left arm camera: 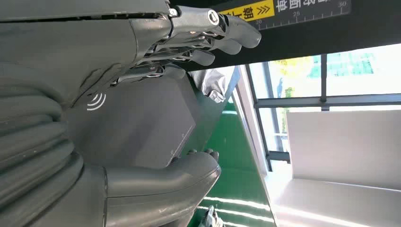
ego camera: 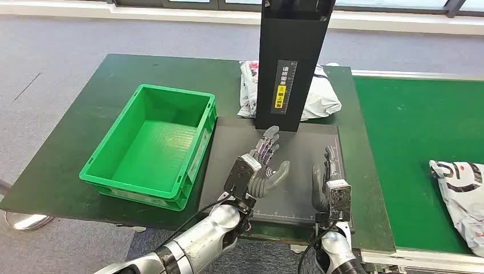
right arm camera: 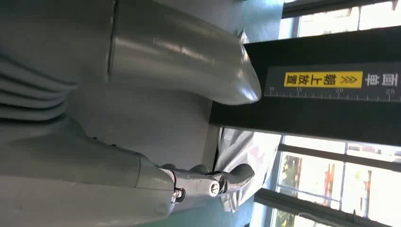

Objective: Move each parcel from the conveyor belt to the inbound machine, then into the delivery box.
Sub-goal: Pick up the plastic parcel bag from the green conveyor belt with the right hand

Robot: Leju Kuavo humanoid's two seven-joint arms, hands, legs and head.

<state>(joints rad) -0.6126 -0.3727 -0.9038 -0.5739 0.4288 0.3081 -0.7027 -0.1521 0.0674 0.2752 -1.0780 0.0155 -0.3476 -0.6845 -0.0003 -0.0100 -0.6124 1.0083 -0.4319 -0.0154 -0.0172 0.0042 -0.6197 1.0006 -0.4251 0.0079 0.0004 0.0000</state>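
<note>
Head view: the inbound machine's dark scan plate is taken as landmark. Over it, both hands are seen empty with fingers apart: left hand toward the plate's middle, right hand near its conveyor-side edge. No parcel is seen on the plate. One white parcel lies on the green conveyor belt, well off the plate on the right hand's side, so the right hand is judged nearer; its long axis appears to run across the belt. A second white parcel is seen behind the machine's black column. The green delivery box stands beside the plate's opposite edge.

Left wrist view: fingers spread, nothing held. Yellow label partly visible on the column, above a ruler scale.

Right wrist view: hand open. Yellow label reads 朝上放置.
</note>
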